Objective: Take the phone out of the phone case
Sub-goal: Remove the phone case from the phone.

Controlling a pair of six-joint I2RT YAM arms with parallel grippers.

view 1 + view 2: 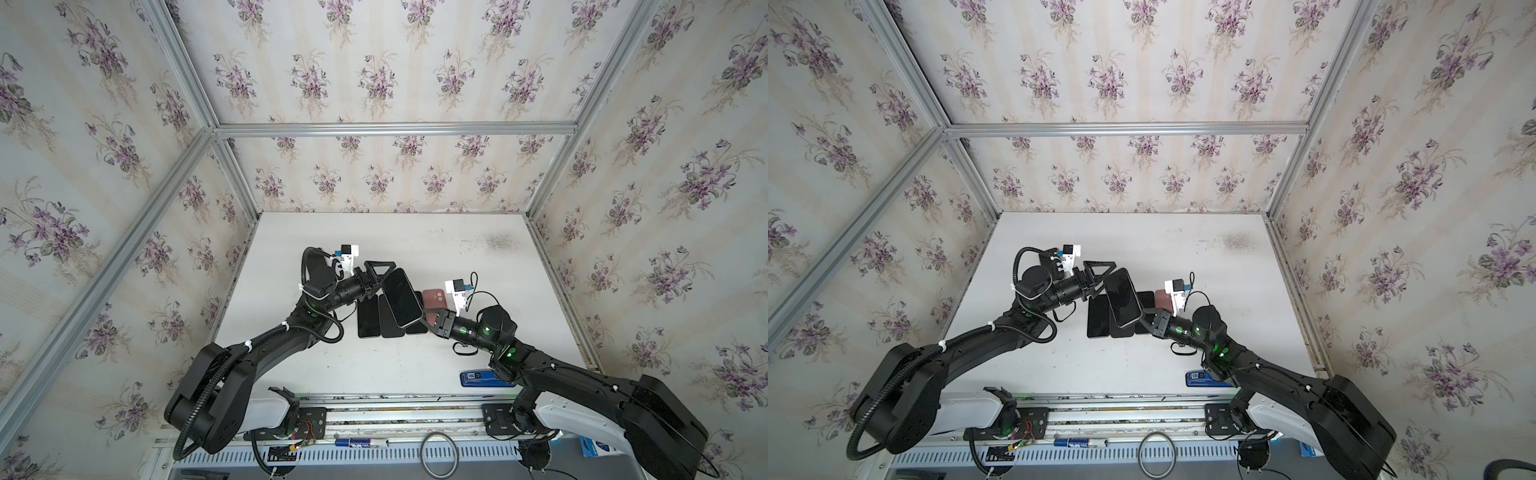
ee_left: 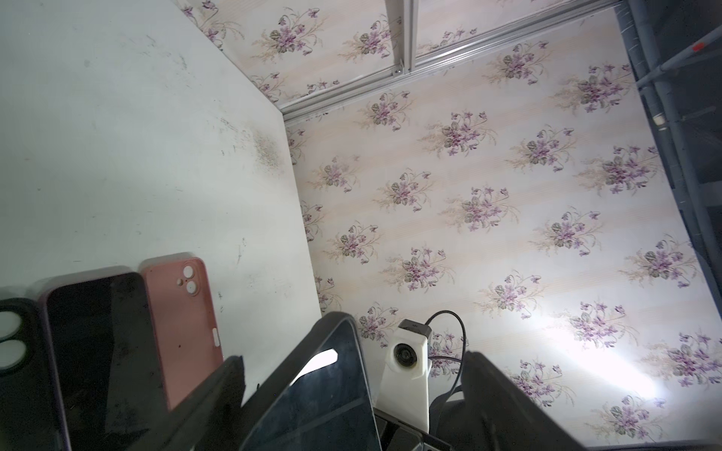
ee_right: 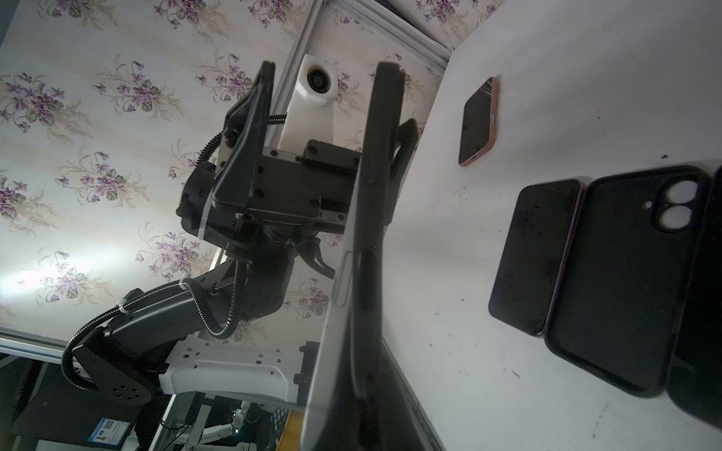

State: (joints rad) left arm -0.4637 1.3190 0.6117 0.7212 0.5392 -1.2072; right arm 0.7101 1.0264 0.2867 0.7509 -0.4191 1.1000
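One phone (image 1: 401, 297) hangs tilted above the counter (image 1: 374, 365), over a row of dark handsets (image 1: 368, 320) beside a pink case (image 2: 179, 324). Your right fingers (image 1: 433, 310) clench its lower end; your left fingers (image 2: 504, 398) stand released around its upper end.
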